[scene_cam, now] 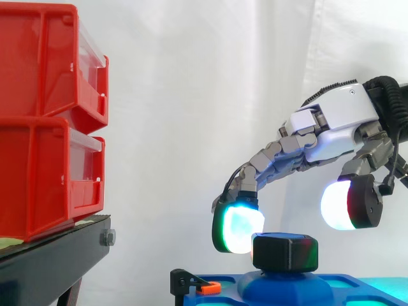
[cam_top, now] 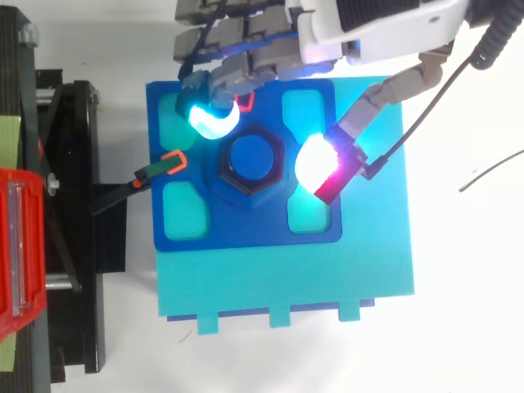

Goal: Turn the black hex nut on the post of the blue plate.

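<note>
The black hex nut (scene_cam: 285, 253) sits on the blue post (cam_top: 251, 157) at the middle of the blue plate (cam_top: 246, 233). My hand (scene_cam: 338, 118) hangs over it, coming in from the right, open. In the top view the hand (cam_top: 377, 24) straddles the nut (cam_top: 248, 187). A glowing cyan fingertip (cam_top: 211, 119) hangs at the nut's upper left. A white and red thumb pad (cam_top: 323, 164) is to its right. In the side view the cyan fingertip (scene_cam: 239, 226) is close beside the nut's top, and the thumb pad (scene_cam: 347, 204) is higher and clear of it.
The blue plate lies on a teal base (cam_top: 286, 278). A black clip with an orange tip (cam_top: 160, 168) sticks out at the plate's left edge. Stacked red bins (scene_cam: 44, 121) stand on a black stand (scene_cam: 51, 255) to the left.
</note>
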### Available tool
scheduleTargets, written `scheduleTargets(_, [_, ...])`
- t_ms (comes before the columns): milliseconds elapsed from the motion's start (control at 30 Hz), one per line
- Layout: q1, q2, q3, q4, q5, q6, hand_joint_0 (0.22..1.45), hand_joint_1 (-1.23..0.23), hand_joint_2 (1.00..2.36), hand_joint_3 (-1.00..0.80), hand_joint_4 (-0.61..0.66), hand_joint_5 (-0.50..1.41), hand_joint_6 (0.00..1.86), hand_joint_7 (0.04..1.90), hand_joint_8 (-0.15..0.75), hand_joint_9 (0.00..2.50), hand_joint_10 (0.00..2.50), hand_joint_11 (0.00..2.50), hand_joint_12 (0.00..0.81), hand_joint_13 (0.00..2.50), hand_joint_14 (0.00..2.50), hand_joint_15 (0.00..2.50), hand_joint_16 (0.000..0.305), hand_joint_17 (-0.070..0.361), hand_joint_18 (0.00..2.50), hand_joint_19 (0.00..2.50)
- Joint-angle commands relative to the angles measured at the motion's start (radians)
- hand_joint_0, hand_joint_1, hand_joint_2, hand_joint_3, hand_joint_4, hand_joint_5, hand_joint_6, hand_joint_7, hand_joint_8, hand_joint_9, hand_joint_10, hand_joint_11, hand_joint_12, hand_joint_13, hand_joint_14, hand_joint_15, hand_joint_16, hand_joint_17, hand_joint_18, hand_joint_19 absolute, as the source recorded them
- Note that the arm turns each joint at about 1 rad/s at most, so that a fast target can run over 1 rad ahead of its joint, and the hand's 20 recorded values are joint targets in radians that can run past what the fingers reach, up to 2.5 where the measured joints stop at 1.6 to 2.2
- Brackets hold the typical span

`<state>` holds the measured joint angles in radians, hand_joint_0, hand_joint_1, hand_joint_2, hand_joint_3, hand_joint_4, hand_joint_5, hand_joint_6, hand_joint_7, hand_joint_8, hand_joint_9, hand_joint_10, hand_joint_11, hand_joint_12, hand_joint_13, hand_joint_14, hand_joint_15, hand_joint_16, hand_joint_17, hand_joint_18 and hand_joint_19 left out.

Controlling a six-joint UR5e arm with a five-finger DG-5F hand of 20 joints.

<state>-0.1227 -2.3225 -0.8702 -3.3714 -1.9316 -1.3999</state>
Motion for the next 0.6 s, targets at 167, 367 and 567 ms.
scheduleTargets(167, [-0.015, 0.000, 0.002, -0.013, -0.018, -0.001, 0.44, -0.57, 1.00, -0.50, 0.14, -0.21, 0.50, 0.74, 0.185, 0.29, 0.00, 0.00, 0.315, 0.22, 0.00, 0.07, 0.047, 0.106, 0.00, 0.14])
scheduleTargets(367, [-0.023, 0.000, 0.019, -0.037, -0.027, -0.007, 0.44, -0.56, 1.00, -0.50, 0.14, -0.21, 0.50, 0.74, 0.185, 0.29, 0.00, 0.00, 0.315, 0.22, 0.00, 0.07, 0.047, 0.106, 0.00, 0.14])
scheduleTargets(567, [-0.025, 0.002, 0.049, -0.072, -0.027, -0.010, 0.44, -0.57, 1.00, -0.50, 0.14, -0.21, 0.50, 0.74, 0.185, 0.29, 0.00, 0.00, 0.315, 0.22, 0.00, 0.08, 0.047, 0.106, 0.00, 0.14])
